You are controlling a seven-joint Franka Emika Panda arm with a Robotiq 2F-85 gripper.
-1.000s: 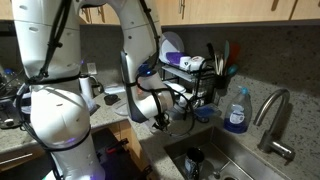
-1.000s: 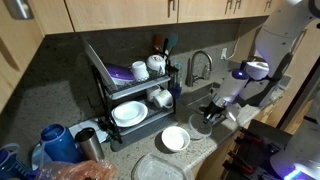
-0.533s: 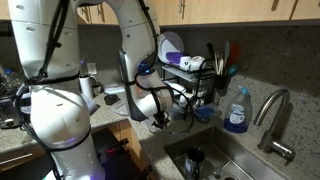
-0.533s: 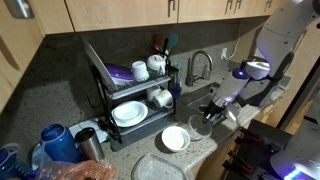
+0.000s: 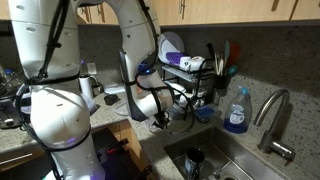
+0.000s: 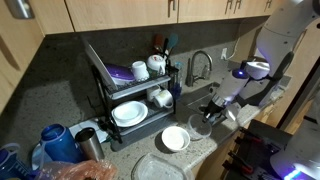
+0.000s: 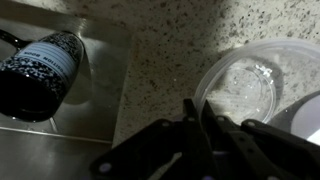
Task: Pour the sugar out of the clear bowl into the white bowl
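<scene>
The clear bowl stands on the speckled counter beside the sink; it also shows in an exterior view. The sugar is at most a faint pale film in it, barely discernible. The white bowl stands just beside it, and its edge shows at the wrist view's lower right. My gripper is low over the clear bowl's near rim, fingers pressed nearly together with the rim apparently between them. It shows in both exterior views. The bowl rests on the counter.
A black wire dish rack with white dishes stands behind the bowls. A wide pale plate lies at the counter's front. The sink with faucet and blue soap bottle is alongside. A dark round object sits in the sink.
</scene>
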